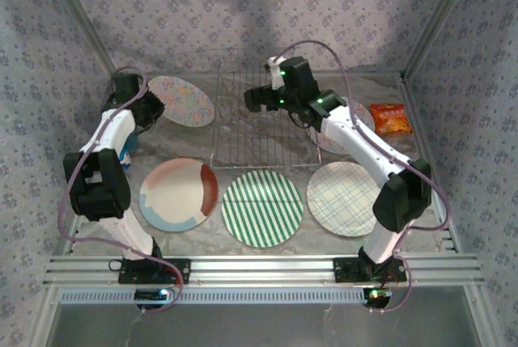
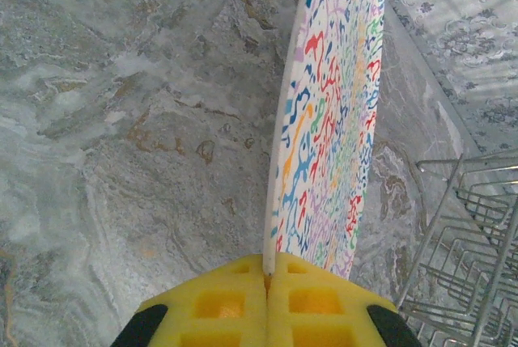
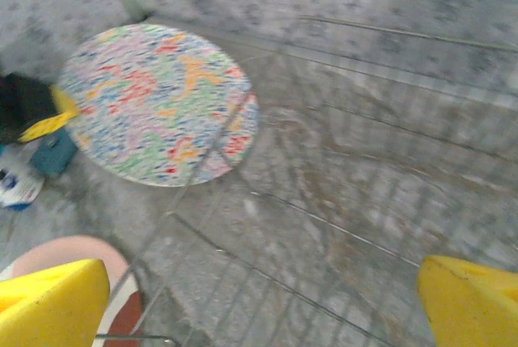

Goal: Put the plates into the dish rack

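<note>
Plate in grip: round multicolour floral plate [image 1: 184,101], just left of the thin silver wire dish rack [image 1: 259,133], its rim pinched by the left gripper [image 1: 158,106].
Left arm: elbow raised, forearm reaching to the table's back-left corner; yellow pads [image 2: 235,306] clenched together on the plate's edge.
Right arm: stretched forward and leftward over the rack; right gripper [image 1: 252,99] hangs above the tines, jaws spread wide, nothing between them.
Front row on marbled grey table [image 1: 214,235]: cream plate with rust-red and light-blue sections [image 1: 178,195], green-white striped plate [image 1: 262,209], pale plaid plate [image 1: 344,198], all flat, just before the rack.
</note>
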